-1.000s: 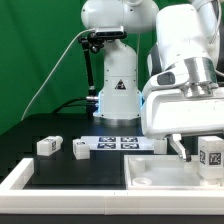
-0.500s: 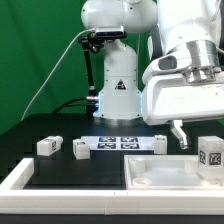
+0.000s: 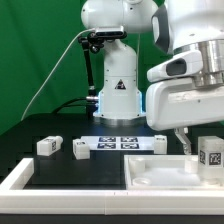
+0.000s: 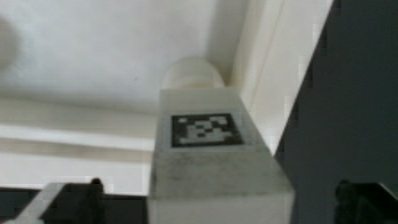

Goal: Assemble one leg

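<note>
The leg (image 4: 214,150), a white block with a square marker tag, stands between my two fingertips in the wrist view, with a gap on each side. My gripper (image 4: 217,205) is open around it and does not touch it. Behind the leg lies the large white square part (image 4: 89,110) with its raised rim. In the exterior view the same leg (image 3: 210,152) stands at the right, over the square part (image 3: 160,172). One grey finger (image 3: 186,143) hangs just to its left; the other is hidden.
Two loose legs (image 3: 48,145) (image 3: 81,148) lie at the exterior view's left, and a third (image 3: 160,143) lies beside the marker board (image 3: 120,142). The robot base (image 3: 116,95) stands behind. A white table border (image 3: 20,180) runs along the front left.
The hand has turned and risen a little, and the visible finger has shifted slightly toward the exterior view's right. The legs and the square part have not moved.
</note>
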Motion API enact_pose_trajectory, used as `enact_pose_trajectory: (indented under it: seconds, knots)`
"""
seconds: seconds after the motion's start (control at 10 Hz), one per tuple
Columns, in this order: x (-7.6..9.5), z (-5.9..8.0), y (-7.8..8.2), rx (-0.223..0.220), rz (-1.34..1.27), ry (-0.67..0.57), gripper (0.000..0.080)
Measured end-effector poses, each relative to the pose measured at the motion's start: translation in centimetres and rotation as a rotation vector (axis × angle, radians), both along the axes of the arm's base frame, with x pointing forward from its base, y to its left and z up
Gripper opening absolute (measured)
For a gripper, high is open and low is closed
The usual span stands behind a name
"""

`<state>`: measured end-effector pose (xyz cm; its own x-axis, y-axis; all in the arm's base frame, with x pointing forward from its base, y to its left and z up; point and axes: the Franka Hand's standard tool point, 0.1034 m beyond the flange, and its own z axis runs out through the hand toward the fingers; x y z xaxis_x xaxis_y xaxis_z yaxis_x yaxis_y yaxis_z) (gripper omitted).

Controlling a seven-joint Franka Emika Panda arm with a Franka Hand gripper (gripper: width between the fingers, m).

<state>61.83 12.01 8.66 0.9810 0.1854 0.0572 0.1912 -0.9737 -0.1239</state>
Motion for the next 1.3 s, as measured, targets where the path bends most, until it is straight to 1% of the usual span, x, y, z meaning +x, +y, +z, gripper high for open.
enact_pose_trajectory:
  seconds: [0.1,0.2,0.3,0.4,0.6,0.7,1.0,1.1,1.3]
  knots:
    - [0.6,0.07,-0.18,0.001,0.001,0.027,0.0649]
    - [1.04,-0.05,-0.39,0.001,-0.002,-0.003,0.0649]
    - [0.89,-0.36,-0.48,0.0,-0.005,-0.013,0.0649]
    - [0.89,-0.36,-0.47,0.0,-0.005,-0.012,0.0649]
    - [0.88,-0.39,-0.48,0.0,-0.005,-0.012,0.0375]
    - [0.88,-0.4,-0.48,0.0,-0.005,-0.012,0.0289]
    - [0.89,-0.42,-0.47,0.001,-0.034,-0.009,0.0289]
    - [1.14,-0.47,-0.47,0.005,-0.126,-0.011,0.0289]
    - [1.45,-0.64,-1.0,0.014,-0.424,0.008,0.0289]
